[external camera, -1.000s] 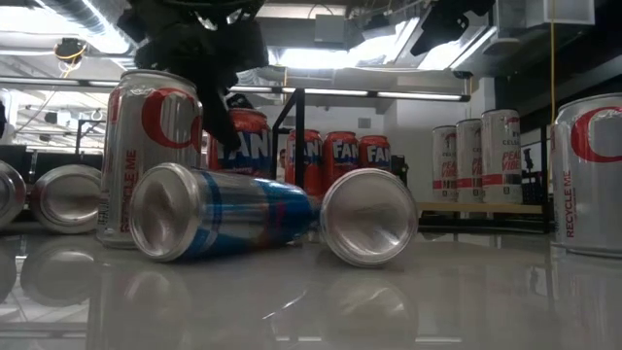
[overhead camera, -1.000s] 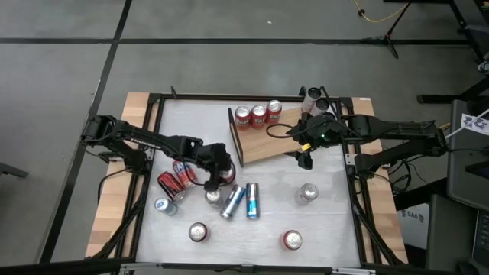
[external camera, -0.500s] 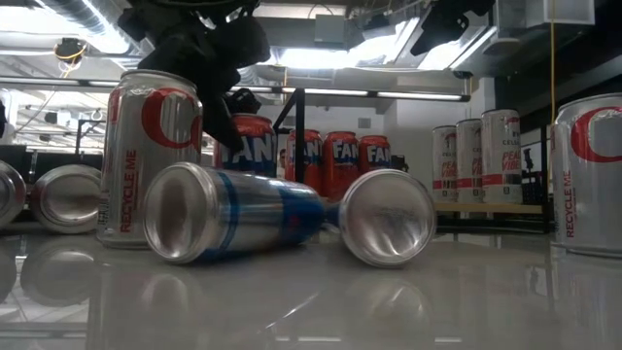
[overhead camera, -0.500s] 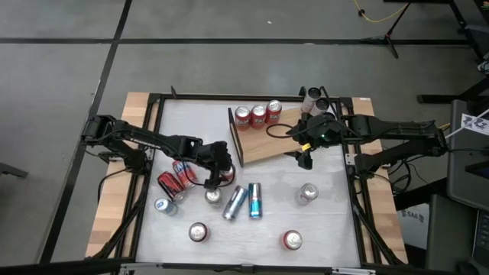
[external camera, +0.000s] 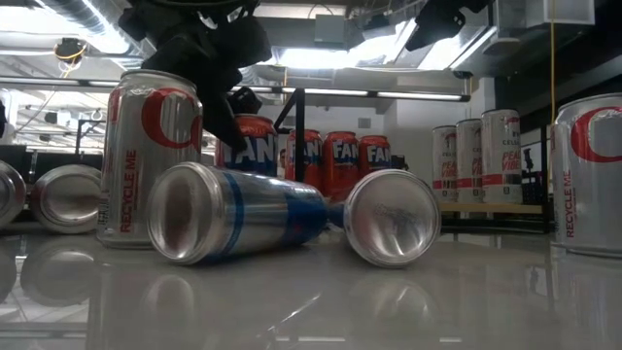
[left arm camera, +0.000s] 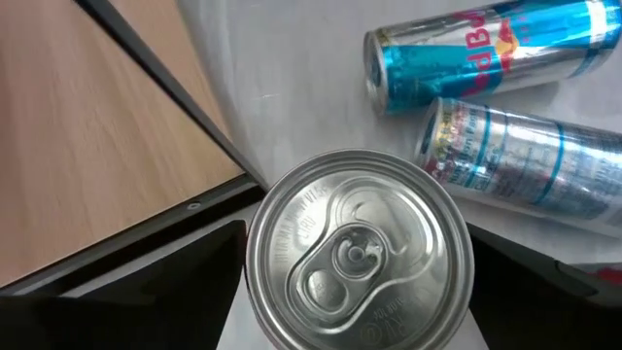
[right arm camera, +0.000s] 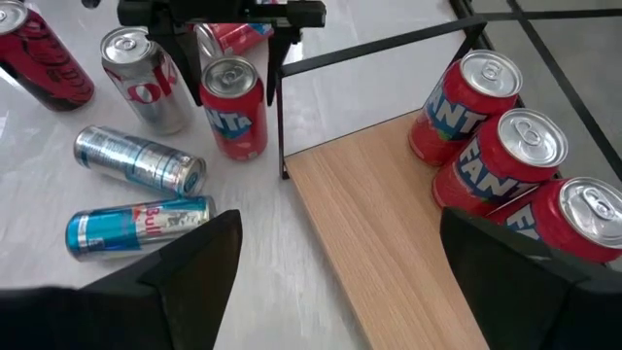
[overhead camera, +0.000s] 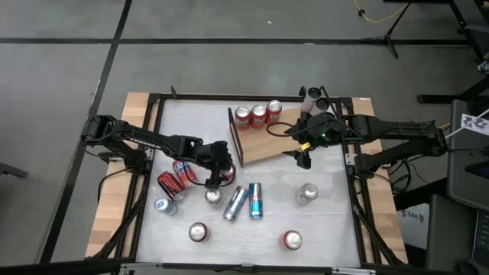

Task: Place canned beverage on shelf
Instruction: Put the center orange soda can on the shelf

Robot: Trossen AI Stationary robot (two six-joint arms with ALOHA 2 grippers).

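A red Fanta can (left arm camera: 358, 258) (right arm camera: 231, 107) stands upright on the white table, just off the near left corner of the shelf (overhead camera: 267, 145). The shelf is a wood-grain board with a thin dark upright rail (right arm camera: 282, 117) on its left edge. My left gripper (overhead camera: 223, 173) is open. It slants down over the can, one finger on each side of it, and the right wrist view shows a gap on both sides. My right gripper (overhead camera: 304, 158) is open and holds nothing, hovering above the shelf's right part.
Three Fanta cans (overhead camera: 258, 114) stand at the shelf's far end. Two slim cans (overhead camera: 244, 201) lie on the table near the red can, next to an upright silver can (overhead camera: 212, 196). More cans are scattered across the table's near half. Pale tall cans (overhead camera: 313, 95) stand at the far right.
My left gripper has opened around the red Fanta can and let it go; the can stands on the table. The hand has stayed where it was. The two lying slim cans have shifted a little toward the table's right.
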